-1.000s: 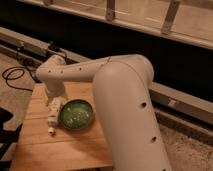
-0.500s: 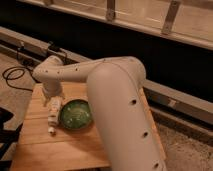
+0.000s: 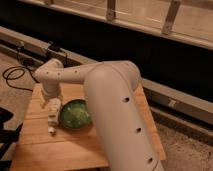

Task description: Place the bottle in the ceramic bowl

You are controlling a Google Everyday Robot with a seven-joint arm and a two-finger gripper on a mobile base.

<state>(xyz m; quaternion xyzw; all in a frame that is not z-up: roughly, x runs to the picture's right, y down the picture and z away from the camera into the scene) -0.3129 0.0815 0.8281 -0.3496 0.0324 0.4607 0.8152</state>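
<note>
Bottle (image 3: 51,120) lies just left of the bowl (image 3: 76,115), outside it, cap toward the near edge of the table (image 3: 40,148). The gripper (image 3: 54,104) is still above its far end; it is open and does not have hold of the bottle.

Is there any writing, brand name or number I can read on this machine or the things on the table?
None can be read.
The bottle, the ceramic bowl, the wooden table and the white arm show no legible text.
The gripper, still above the bottle beside the bowl, shows none either.
</note>
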